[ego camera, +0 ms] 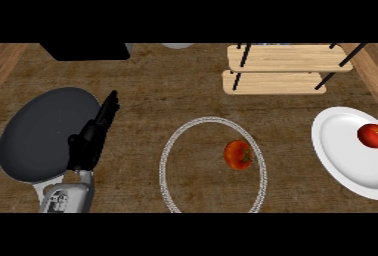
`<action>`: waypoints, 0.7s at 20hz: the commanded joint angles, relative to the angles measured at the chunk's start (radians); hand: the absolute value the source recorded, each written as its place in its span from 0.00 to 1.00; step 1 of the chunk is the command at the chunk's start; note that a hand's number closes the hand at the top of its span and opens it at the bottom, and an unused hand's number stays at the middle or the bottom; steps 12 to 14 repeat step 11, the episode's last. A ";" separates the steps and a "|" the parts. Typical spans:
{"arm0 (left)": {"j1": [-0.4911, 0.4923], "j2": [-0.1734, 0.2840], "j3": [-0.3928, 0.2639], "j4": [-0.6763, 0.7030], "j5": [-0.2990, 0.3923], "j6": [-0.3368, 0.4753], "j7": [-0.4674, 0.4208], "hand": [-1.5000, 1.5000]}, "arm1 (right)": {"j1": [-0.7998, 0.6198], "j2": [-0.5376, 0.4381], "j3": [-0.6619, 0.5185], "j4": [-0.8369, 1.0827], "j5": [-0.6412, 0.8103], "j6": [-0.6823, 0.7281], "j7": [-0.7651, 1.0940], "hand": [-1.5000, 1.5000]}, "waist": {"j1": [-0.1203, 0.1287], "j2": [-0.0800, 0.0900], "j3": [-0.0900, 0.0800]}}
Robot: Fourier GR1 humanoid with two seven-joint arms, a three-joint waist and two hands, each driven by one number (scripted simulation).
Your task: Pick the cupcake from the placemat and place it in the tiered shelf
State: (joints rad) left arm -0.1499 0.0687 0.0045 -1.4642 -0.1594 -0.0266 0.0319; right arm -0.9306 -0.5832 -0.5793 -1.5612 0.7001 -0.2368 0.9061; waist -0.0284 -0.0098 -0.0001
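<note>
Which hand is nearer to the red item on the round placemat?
Left. The left hand stands open left of the red item, beside the dark pan. The right hand is not in view.

A small round orange-red thing [238, 155] with a dark top lies on the right side of the placemat [171, 150], an oval with a pale rim. The tiered shelf [280, 70] stands well apart from it, with two bare wooden boards on black rods.

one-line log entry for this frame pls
left hand: open, resting by pan | right hand: not in view | red item on placemat, untouched | shelf: nothing placed | plate: red item
</note>
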 commanded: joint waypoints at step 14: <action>0.027 -0.014 0.005 0.019 -0.007 0.020 -0.032 0.50 | 0.468 -0.228 -0.552 -0.257 -0.534 0.556 0.010 0.00 | -0.026 -0.002 0.001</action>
